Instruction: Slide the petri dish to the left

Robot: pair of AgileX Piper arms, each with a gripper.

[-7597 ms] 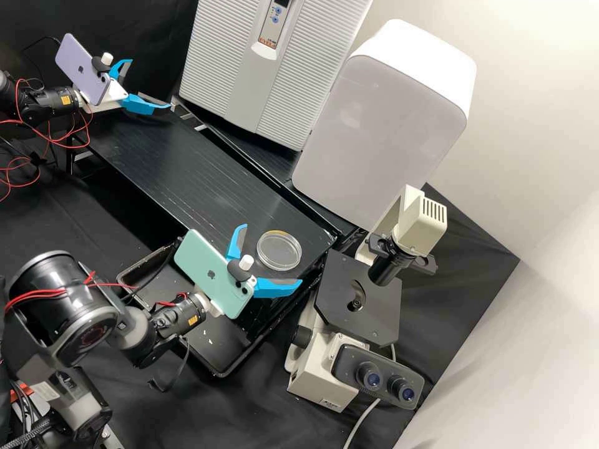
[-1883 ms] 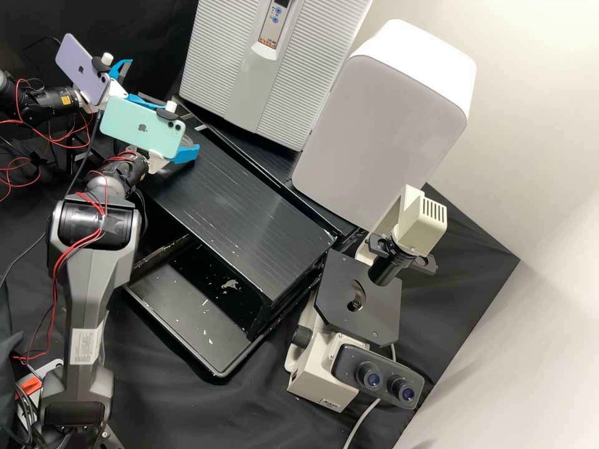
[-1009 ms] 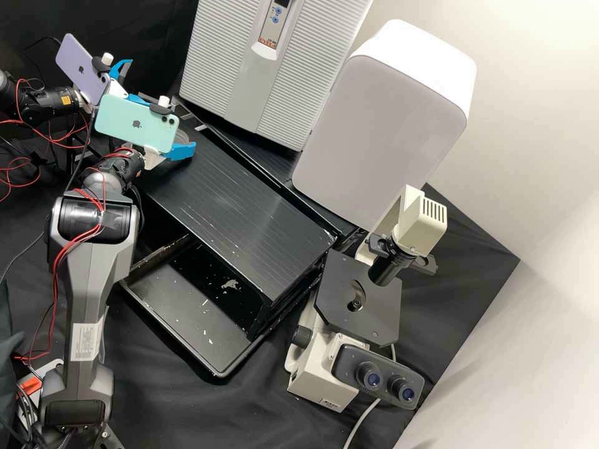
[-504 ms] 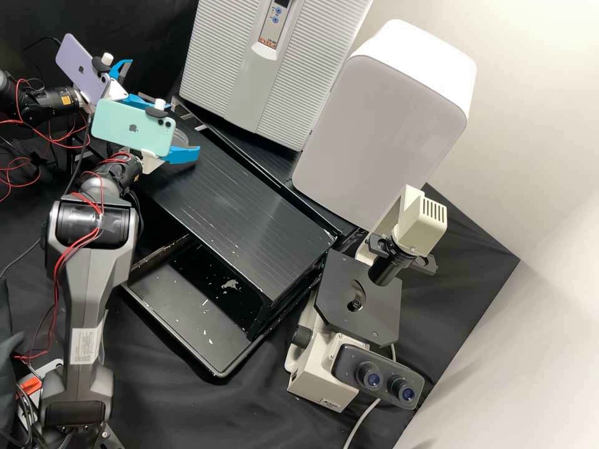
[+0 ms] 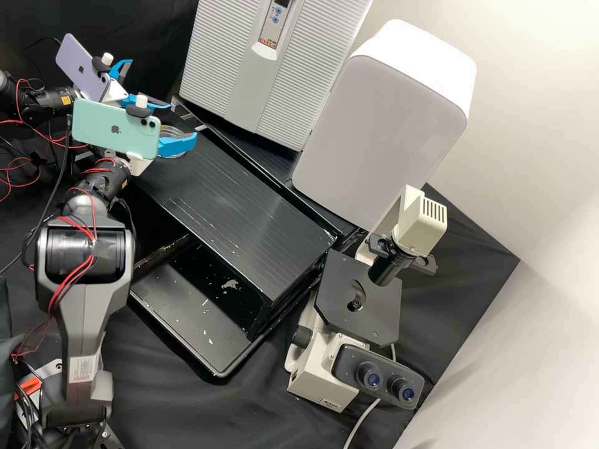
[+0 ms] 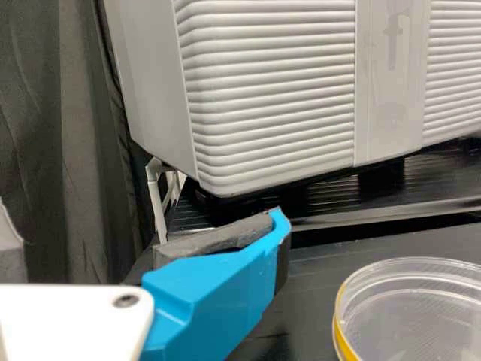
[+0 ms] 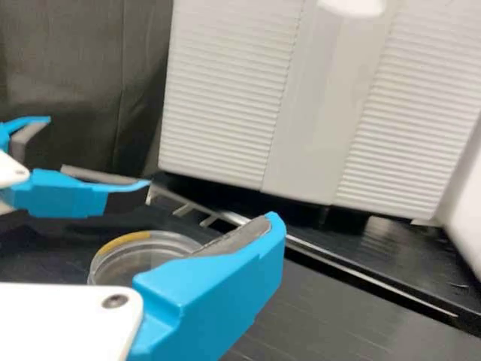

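Right hand (image 5: pixel 175 138), white with two bright blue fingers, hangs low over the left end of the black ribbed surface (image 5: pixel 243 206), its fingers parted and nothing clamped between them. One blue finger curves round the near side of the clear round plastic petri dish (image 7: pixel 131 256), whose rim shows a yellow tinge. That finger sits just beside the dish, but I cannot tell whether the two touch. The dish lies flat on the surface near its far left corner, between the two hands. The left hand (image 5: pixel 150 84), of the same white and blue make, hovers at that far left corner with its fingers spread wide and holding nothing. In its own wrist view the dish lies near its blue finger but apart from it. A mint-green phone (image 5: pixel 115 128) is mounted on the right wrist and a lilac phone (image 5: pixel 78 56) on the left. A large white ribbed appliance (image 5: pixel 268 62) stands behind the back edge of the surface, and a tall smooth white box (image 5: pixel 387 118) stands by the back right corner. Off the right end sits a cream microscope (image 5: pixel 368 299) with a black stage. Below the front edge lies a shallow black tray (image 5: pixel 193 318) flecked with white, and black cloth (image 5: pixel 249 405) is spread beneath everything.
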